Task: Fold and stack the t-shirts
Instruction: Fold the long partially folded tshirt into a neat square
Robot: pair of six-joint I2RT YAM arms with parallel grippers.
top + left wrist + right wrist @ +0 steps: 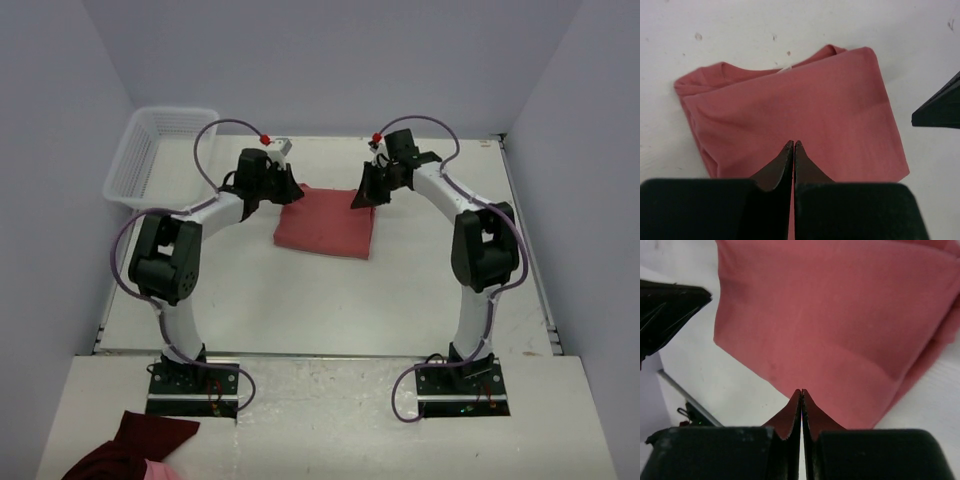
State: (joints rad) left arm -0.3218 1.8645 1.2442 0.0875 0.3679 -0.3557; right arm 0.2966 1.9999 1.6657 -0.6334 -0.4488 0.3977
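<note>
Both jaws closed and empty, folded t-shirt point(326, 228) beneath, neck label point(785, 68) seen only from left wrist

The t-shirt point(326, 232) is showing plain salmon red on the white table point(300, 300). The arms point(178, 325) are standing white with black joints, purple cables point(122, 240) looping off them. The lattice basket point(140, 160) is looking milky white; the cloth bundle point(135, 450) is showing dark maroon with a pink patch.
</note>
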